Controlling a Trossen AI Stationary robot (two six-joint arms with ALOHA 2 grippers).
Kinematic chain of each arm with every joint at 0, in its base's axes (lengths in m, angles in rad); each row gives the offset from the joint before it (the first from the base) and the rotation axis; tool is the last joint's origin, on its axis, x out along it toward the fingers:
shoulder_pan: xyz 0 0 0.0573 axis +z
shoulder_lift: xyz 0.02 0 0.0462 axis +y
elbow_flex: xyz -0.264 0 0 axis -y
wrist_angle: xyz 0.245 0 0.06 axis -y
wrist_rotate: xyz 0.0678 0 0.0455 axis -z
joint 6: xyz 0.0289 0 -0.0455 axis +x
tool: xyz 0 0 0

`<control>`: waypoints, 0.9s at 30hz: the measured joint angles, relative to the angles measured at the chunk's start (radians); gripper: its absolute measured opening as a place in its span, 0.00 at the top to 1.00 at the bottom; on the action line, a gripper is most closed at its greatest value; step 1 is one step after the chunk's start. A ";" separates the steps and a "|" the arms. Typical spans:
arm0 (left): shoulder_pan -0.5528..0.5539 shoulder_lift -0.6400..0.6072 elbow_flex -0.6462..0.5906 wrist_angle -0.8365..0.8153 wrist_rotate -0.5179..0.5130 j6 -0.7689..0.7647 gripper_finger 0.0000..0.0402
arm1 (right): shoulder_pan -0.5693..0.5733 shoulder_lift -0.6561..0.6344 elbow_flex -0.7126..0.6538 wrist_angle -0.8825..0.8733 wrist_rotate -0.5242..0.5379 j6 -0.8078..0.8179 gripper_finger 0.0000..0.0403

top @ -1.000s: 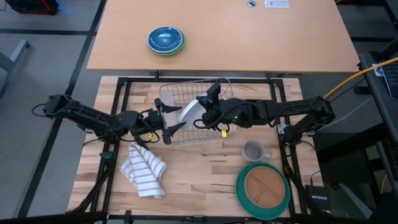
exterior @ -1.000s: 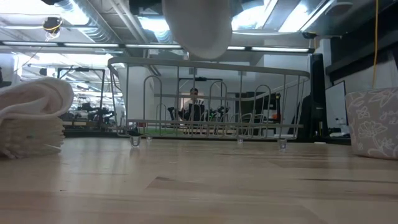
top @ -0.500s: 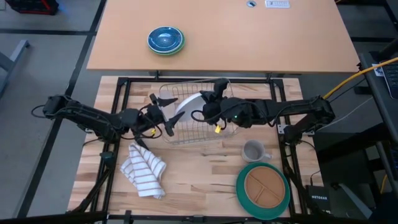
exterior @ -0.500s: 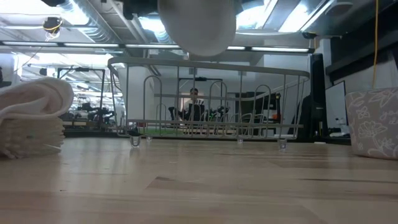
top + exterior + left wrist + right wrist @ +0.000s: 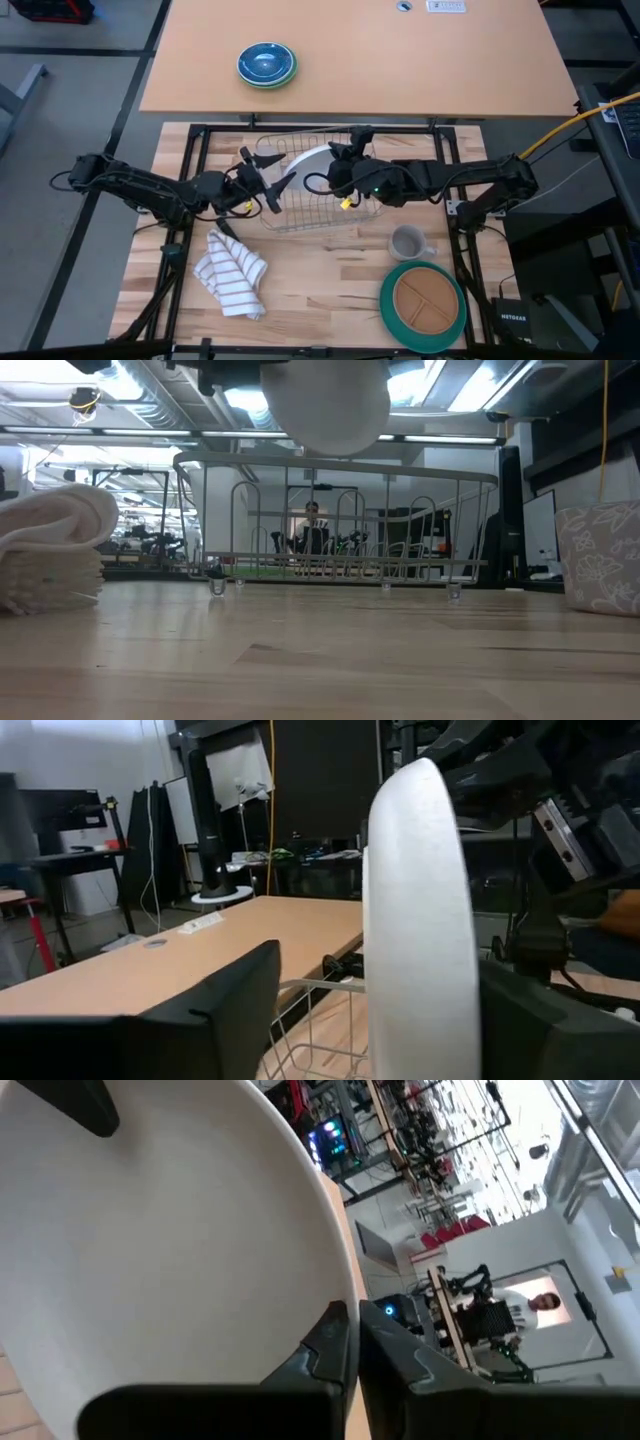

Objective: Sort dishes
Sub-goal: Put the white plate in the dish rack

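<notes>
The small white plate hangs on edge above the wire dish rack; the low view shows the white plate clear of the dish rack. My right gripper is shut on it. My left gripper is open at the plate's opposite side. In the left wrist view the white plate stands edge-on between the fingers with a gap. The tan plate lies in the dark green plate at the near right. My right gripper pinches the white plate's rim between its two fingers, one on each face. The fingers reach in roughly level from the table's right. The plate stands on edge, lifted clear above the rack.
A grey mug stands just beyond the stacked plates, and a striped towel lies bunched at the near left. Blue bowls sit on the far tan table. A person shows in the room behind the rack.
My right gripper has rolled at the wrist while shifting slightly toward the far edge, and the white plate has turned with it, its free edge swinging toward the far edge. My left gripper has edged toward the far edge and swung toward the plate, its fingers now either side of the rim.
</notes>
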 joint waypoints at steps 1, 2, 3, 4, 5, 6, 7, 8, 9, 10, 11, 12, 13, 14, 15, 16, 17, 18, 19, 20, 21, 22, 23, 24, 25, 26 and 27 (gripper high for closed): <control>0.000 0.000 0.000 0.000 0.001 0.000 0.44 | 0.000 0.000 0.000 0.000 0.001 0.000 0.96; 0.000 0.000 0.000 0.000 0.001 0.000 0.47 | 0.000 0.000 0.000 0.000 0.002 0.001 0.96; 0.000 0.000 0.000 0.000 0.002 0.001 0.51 | 0.000 0.000 0.000 0.001 0.002 0.002 0.96; 0.002 0.000 0.000 0.000 0.004 0.001 0.55 | 0.000 0.000 0.000 0.001 0.002 0.003 0.96; 0.002 0.000 0.000 -0.001 0.005 0.001 0.59 | 0.000 0.000 0.000 0.001 0.002 0.003 0.96; 0.003 0.000 0.000 -0.001 0.005 0.003 0.62 | 0.000 0.001 0.000 0.001 0.002 0.003 0.96; 0.003 0.000 0.000 -0.001 0.006 0.003 0.66 | 0.000 0.001 0.000 0.002 0.002 0.004 0.96; 0.003 0.000 0.000 -0.001 0.006 0.003 0.70 | 0.000 0.001 0.000 0.002 0.002 0.004 0.96; 0.003 0.000 0.000 -0.002 0.006 0.003 0.74 | 0.000 0.001 0.000 0.003 0.002 0.004 0.96; 0.003 0.000 0.000 -0.002 0.006 0.003 0.78 | 0.000 0.001 0.000 0.004 0.002 0.004 0.96; 0.003 0.000 0.000 -0.002 0.003 0.003 0.81 | 0.000 0.001 0.000 0.004 0.002 0.004 0.96; 0.004 0.000 0.000 -0.002 -0.005 0.003 0.85 | 0.000 0.001 0.000 0.004 0.001 0.005 0.96; 0.005 0.000 0.000 -0.002 -0.013 0.009 0.88 | 0.000 0.001 0.000 0.004 -0.003 0.007 0.96; 0.007 0.000 0.000 -0.003 -0.020 0.012 0.91 | 0.000 0.001 0.000 0.006 -0.015 0.008 0.95; 0.007 0.000 0.000 -0.003 -0.029 0.014 0.93 | 0.001 0.001 0.000 0.008 -0.030 0.010 0.94; 0.007 0.000 -0.001 -0.004 -0.038 0.014 0.96 | 0.001 0.001 0.000 0.007 -0.043 0.010 0.94; 0.007 0.000 -0.001 -0.005 -0.043 0.014 0.97 | 0.002 0.001 0.000 0.007 -0.059 0.010 0.93; 0.007 0.000 -0.001 -0.005 -0.045 0.014 0.98 | 0.002 0.000 0.000 0.006 -0.071 0.009 0.92; 0.007 0.000 -0.001 -0.006 -0.050 0.015 0.98 | 0.002 -0.001 0.000 0.004 -0.083 0.007 0.91; 0.007 0.000 -0.001 -0.006 -0.054 0.015 0.98 | 0.002 -0.001 0.001 0.004 -0.091 0.005 0.90; 0.007 0.000 -0.002 -0.006 -0.058 0.015 0.98 | 0.001 -0.001 0.001 0.003 -0.099 0.003 0.89; 0.007 0.000 -0.002 -0.007 -0.058 0.015 0.98 | 0.001 -0.001 0.001 0.001 -0.106 0.003 0.88; 0.007 0.000 -0.002 -0.007 -0.058 0.015 0.97 | 0.001 -0.001 0.001 0.000 -0.115 0.002 0.87; 0.006 0.000 -0.002 -0.007 -0.056 0.016 0.97 | 0.001 -0.001 0.001 0.001 -0.125 0.002 0.86; 0.006 0.000 -0.002 -0.007 -0.051 0.016 0.97 | 0.001 -0.001 0.001 0.001 -0.134 0.002 0.85; 0.006 0.000 -0.002 -0.007 -0.048 0.016 0.97 | 0.001 -0.001 0.001 0.002 -0.146 0.002 0.84; 0.005 0.000 -0.002 -0.009 -0.045 0.018 0.98 | 0.001 -0.001 0.001 0.002 -0.163 0.001 0.83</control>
